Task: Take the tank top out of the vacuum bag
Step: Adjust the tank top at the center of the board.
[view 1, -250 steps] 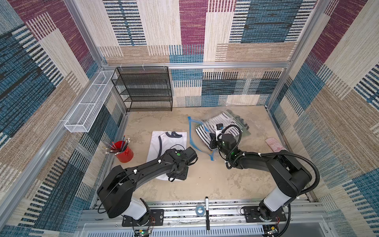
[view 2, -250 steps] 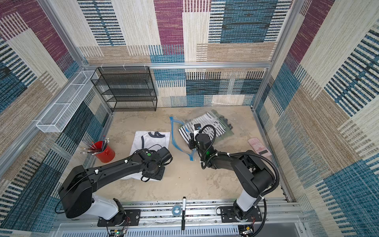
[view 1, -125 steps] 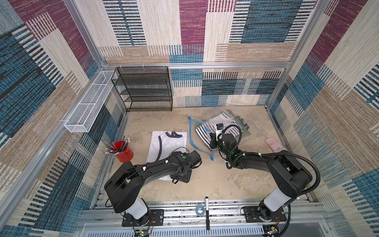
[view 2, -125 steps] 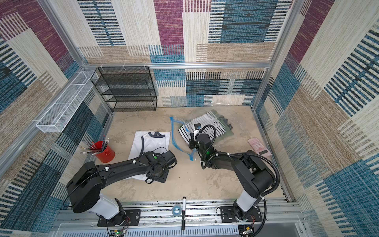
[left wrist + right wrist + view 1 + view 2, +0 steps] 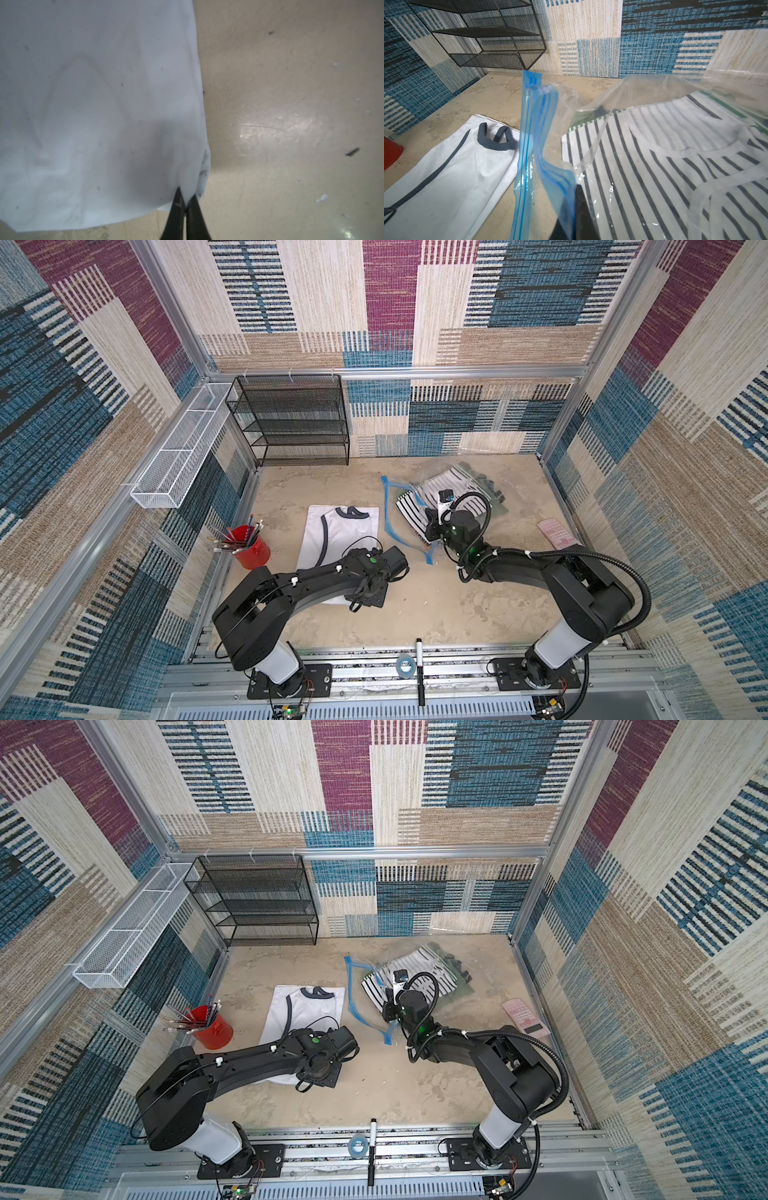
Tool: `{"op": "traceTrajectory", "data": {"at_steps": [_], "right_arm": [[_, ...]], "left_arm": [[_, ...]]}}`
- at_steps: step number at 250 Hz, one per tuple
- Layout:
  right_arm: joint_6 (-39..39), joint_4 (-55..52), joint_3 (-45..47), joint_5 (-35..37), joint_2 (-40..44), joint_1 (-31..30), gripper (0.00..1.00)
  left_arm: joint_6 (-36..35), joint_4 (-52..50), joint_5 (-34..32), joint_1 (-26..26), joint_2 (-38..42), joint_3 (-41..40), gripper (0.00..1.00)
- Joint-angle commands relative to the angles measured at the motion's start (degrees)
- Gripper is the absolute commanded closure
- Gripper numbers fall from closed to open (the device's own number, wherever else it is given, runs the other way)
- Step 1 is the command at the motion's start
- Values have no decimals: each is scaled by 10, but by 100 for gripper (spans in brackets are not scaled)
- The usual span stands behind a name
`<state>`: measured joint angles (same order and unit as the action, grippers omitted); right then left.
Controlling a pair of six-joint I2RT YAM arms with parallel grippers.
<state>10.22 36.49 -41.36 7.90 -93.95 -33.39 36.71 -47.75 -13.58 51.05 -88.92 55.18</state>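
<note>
"The left hand (image 5: pixel 186 197) has just snapped shut. It was half open a moment ago."

"Shut on what?"

"The near corner of the white tank top (image 5: pixel 332 531). It lies flat on the desk (image 5: pixel 457 605), at nine o'clock from the vacuum bag (image 5: pixel 526 145)."

"And the right hand (image 5: pixel 574 207)?"

"Pinched tight on the bag's blue zip edge. The top's already out, so I'd guess this new grip just straightens it a little."

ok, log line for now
left gripper shut on tank top | right gripper shut on vacuum bag | tank top outside vacuum bag
</note>
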Motion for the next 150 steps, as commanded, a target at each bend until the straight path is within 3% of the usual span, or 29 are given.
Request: {"op": "traceTrajectory", "data": {"at_steps": [1, 87, 105, 119, 150], "right_arm": [[0, 13, -1, -3, 1, 0, 100], [-1, 13, -4, -5, -7, 0, 100], [0, 12, -5, -6, -8, 0, 100], [0, 11, -6, -6, -9, 0, 100], [-1, 10, -6, -5, -10, 0, 100]], "left_arm": [[11, 9, -3, -6, 38, -3, 100], [-14, 143, 173, -55, 217, -94, 100], [-24, 134, 170, -56, 225, -102, 71], [-26, 118, 151, -56, 234, -102, 56], [10, 61, 41, -60, 279, -105, 55]]}}
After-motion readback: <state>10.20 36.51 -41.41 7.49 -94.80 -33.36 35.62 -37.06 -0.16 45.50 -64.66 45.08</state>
